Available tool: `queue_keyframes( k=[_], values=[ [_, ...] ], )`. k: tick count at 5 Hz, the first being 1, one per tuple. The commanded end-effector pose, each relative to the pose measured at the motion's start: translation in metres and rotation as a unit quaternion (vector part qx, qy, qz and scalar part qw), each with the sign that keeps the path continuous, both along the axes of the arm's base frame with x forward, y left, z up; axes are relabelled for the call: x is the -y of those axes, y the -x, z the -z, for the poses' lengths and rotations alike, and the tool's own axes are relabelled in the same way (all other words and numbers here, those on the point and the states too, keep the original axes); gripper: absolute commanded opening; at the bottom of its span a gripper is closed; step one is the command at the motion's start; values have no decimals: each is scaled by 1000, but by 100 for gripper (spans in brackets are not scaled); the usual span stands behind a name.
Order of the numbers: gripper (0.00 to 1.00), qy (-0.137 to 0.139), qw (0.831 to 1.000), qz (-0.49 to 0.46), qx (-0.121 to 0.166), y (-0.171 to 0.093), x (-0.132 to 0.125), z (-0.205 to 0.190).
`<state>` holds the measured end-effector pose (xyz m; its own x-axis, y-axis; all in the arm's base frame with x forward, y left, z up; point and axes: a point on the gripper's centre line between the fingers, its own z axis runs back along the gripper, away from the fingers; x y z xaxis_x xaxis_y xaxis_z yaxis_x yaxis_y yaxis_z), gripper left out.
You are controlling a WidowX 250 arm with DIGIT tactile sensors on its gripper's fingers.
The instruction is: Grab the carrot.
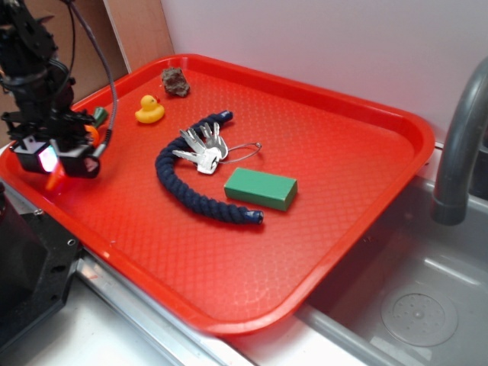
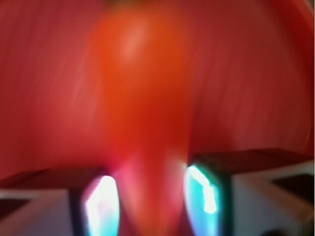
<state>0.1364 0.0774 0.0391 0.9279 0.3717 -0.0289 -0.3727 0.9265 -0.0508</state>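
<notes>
The orange carrot (image 2: pixel 145 98) fills the middle of the blurred wrist view, its narrow end running down between my two lit pads (image 2: pixel 103 204). From the exterior camera my gripper (image 1: pixel 55 160) hangs over the tray's left edge. The carrot's orange tip (image 1: pixel 53 181) pokes out below the fingers, and its dark green stem cap (image 1: pixel 100 116) shows behind them. The jaws stand close on both sides of the carrot, so the gripper looks shut on it. Most of the carrot's body is hidden by the gripper in the exterior view.
On the red tray (image 1: pixel 343 114) sit a yellow rubber duck (image 1: pixel 149 110), a brown rock (image 1: pixel 175 81), a dark blue rope (image 1: pixel 183 187), a bunch of keys (image 1: pixel 204 149) and a green block (image 1: pixel 260 188). A sink (image 1: pixel 412 305) with a grey faucet (image 1: pixel 457 145) lies to the right.
</notes>
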Motion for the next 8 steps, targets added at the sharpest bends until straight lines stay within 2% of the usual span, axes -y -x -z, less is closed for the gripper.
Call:
queue_keyframes(
  k=[1,2,3,4,5,8],
  values=[
    [0,-20,982,170,83,-13,35,-101],
    [0,-12,979,184,84,-22,46,-151],
    [100,10,984,160,83,-17,37,-152],
    [100,28,989,123,72,-5,12,-116],
    [100,29,991,120,44,5,-2,-88],
    [100,13,977,210,23,9,-29,-34]
  ],
)
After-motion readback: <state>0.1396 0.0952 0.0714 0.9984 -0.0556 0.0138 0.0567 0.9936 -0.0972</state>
